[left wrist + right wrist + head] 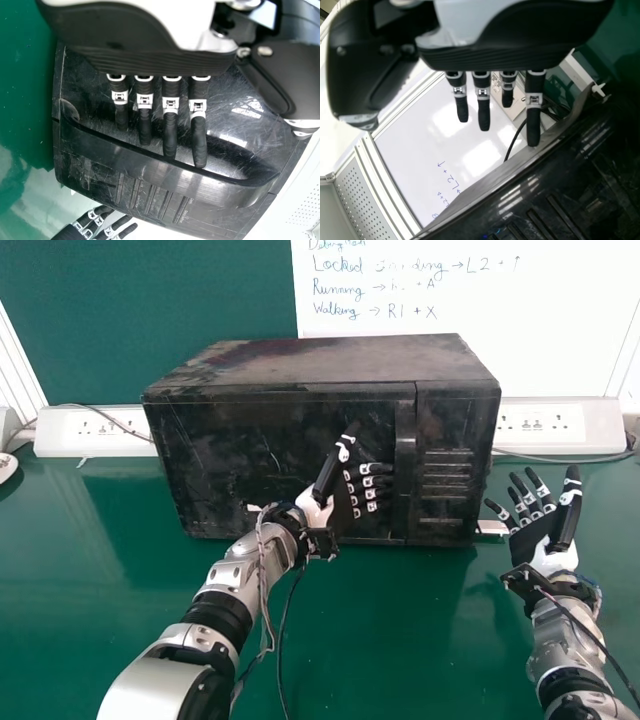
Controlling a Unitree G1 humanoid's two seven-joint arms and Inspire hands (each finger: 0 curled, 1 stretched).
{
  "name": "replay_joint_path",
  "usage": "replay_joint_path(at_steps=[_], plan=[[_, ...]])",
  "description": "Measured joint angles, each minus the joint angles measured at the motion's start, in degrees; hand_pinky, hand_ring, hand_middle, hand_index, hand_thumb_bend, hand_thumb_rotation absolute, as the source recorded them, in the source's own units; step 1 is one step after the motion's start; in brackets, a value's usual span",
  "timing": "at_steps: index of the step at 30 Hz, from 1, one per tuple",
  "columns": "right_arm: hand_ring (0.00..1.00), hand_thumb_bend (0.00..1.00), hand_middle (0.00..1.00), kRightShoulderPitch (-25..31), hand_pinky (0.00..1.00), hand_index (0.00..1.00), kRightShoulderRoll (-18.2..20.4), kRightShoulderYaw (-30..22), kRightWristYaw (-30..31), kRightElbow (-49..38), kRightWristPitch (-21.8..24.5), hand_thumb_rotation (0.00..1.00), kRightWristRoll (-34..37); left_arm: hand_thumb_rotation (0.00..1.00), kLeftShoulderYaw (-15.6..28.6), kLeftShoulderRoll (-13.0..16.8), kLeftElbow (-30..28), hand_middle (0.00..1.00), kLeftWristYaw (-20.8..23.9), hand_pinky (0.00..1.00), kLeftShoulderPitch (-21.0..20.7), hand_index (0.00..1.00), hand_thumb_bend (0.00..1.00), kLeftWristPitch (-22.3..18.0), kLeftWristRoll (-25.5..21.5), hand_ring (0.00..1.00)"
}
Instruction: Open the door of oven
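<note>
Oven (300, 365), black and scuffed, stands across the upper middle of the head view on a green table (380, 640). Its door (235, 465) is closed, flush with the slotted panel (447, 505) at the right end of the front, and an upright handle (405, 470) runs down the door's right side. Of the 2 hands, the left hand (343, 508) is near the middle of the frame, in front of the door and just left of the handle. It is wide, fingers straight and pointing towards the handle, thumb raised, holding nothing. The left wrist view shows its fingertips over the hollow beside the handle; whether they touch it, I cannot tell. The right hand (530, 538) is at the right of the frame, beside the oven's right end, also wide and holding nothing, fingers spread and thumb up. Behind the oven, 1 white socket strip (100, 445) lies at the left and 1 more (606, 432) at the right, below a whiteboard (560, 330) with handwriting in the upper right.
</note>
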Motion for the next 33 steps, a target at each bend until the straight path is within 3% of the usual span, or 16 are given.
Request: replay_joint_path(at_steps=[7, 33], plan=[[0.99, 1.00, 1.00, 0.0, 0.84, 1.00, 0.5, -0.6, 0.4, -0.2, 0.0, 0.79, 1.3, 0.84, -0.1, -0.1, 0.0, 0.85, -0.2, 0.52, -0.1, 0.92, 0.87, 0.0, 0.0, 0.77], [0.99, 1.00, 1.00, 0.0, 0.88, 1.00, 0.7, -1.0, 1.3, -0.4, 0.4, 0.77, 3.2, 0.84, -0.2, -0.6, 0.0, 0.87, -0.8, 0.59, -0.2, 0.97, 0.88, 0.0, -0.1, 0.82]])
